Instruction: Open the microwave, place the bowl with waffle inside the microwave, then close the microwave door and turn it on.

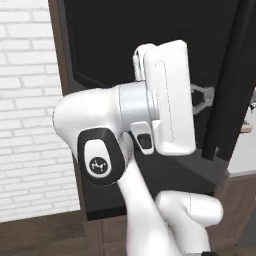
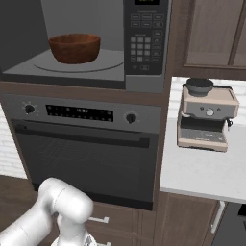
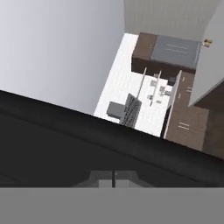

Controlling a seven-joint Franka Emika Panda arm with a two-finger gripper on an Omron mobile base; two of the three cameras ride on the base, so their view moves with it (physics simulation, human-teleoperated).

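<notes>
gripper (image 1: 204, 96): clenched, nothing in it, close to the dark microwave door (image 1: 150, 30) | bowl (image 2: 75, 47): in the open microwave (image 2: 86, 43), on the round plate, nearer the left side

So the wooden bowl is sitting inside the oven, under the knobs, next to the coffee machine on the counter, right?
Not quite. The right base view shows the bowl inside the open microwave, on its turntable, above the oven. The coffee machine does stand on the counter to the right.
</notes>
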